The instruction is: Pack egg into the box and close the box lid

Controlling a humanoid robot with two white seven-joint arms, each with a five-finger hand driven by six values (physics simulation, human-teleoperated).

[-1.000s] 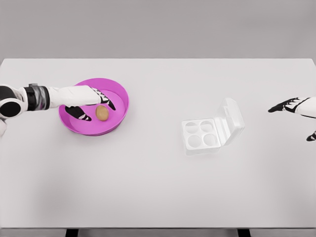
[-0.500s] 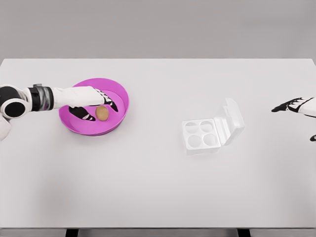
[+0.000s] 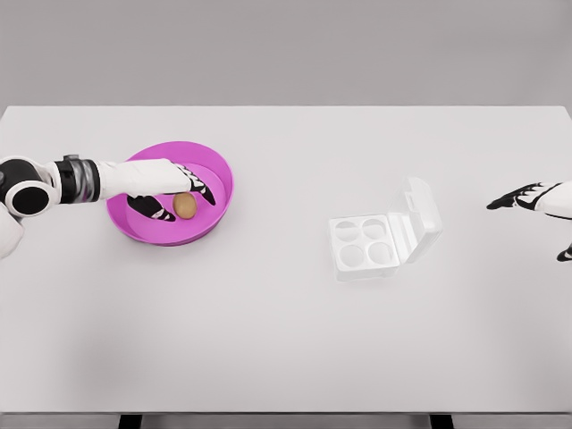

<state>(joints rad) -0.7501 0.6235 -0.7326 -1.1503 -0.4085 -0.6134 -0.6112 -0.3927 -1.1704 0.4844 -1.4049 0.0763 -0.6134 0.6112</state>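
Note:
A brown egg [image 3: 185,206] lies in the pink bowl [image 3: 211,161] at the table's left. My left hand [image 3: 174,195] reaches into the bowl from the left, its fingers [image 3: 200,186] arched over the egg and its thumb [image 3: 146,210] low on the near side; they straddle the egg without closing on it. The white egg box [image 3: 375,239] sits right of centre, its lid [image 3: 422,212] standing open on the right side, its cups bare. My right hand [image 3: 529,197] hovers open at the far right edge, well apart from the box.
The white table [image 3: 286,340] runs across the whole view, with its front edge near the bottom. The bowl and the box are about 100 px apart.
My left hand has sunk a little deeper into the bowl and its fingers have drawn closer around the egg. The right hand has drifted slightly at the right edge.

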